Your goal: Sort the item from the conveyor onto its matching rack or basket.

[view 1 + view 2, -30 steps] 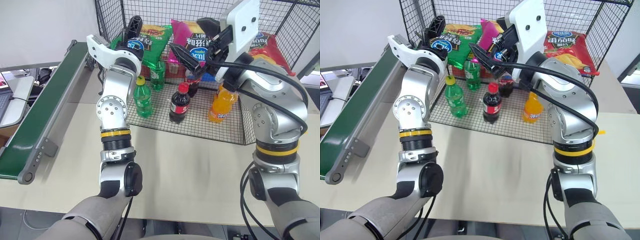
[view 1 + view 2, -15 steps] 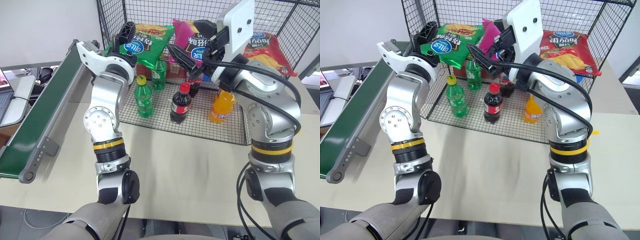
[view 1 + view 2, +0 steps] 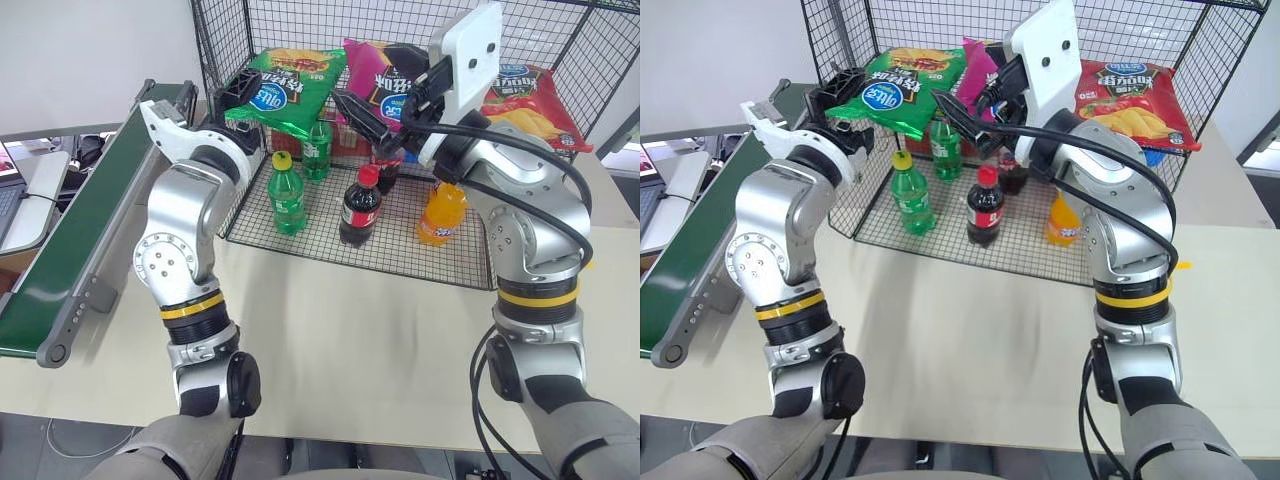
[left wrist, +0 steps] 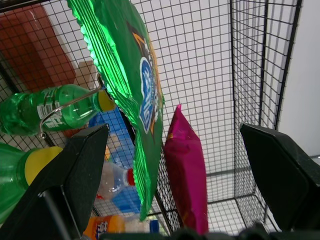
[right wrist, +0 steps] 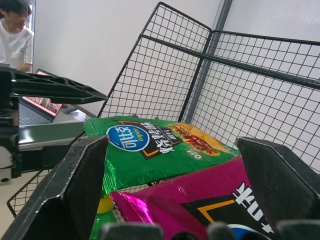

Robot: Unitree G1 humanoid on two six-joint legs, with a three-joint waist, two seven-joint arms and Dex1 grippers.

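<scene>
The green crisp bag (image 3: pixel 288 88) lies on the wire shelf inside the black wire cage (image 3: pixel 560 45), at the shelf's left end, its blue oval logo facing up and its near edge hanging over the shelf front above the bottles. Just to its right on the same shelf lies a magenta bag (image 3: pixel 375 70), touching or slightly overlapping it, and well further right a red bag (image 3: pixel 530 100). Below the shelf, on the cage floor, stand two green bottles (image 3: pixel 286 193), the nearer with a yellow cap and the other behind it under the green bag, a cola bottle (image 3: pixel 358 207) with a red cap, and an orange bottle (image 3: pixel 442 211) partly hidden behind the right forearm. The conveyor (image 3: pixel 75 230) runs along the left side of the bench (image 3: pixel 350 330), its dark green belt bare, just beside the cage's left wall. The left arm is bent sharply at the elbow and raised beside that wall; the left gripper (image 3: pixel 238 88) sits at the cage's left front corner with its fingers spread wide and the green bag's left edge between them. The right arm arches high over the bottles, its white wrist plate uppermost; the right gripper (image 3: pixel 372 115) points leftward along the shelf front toward the magenta and green bags, fingers parted and holding nothing. In the right wrist view a person (image 5: pixel 15 35) in a white shirt is in the background.
</scene>
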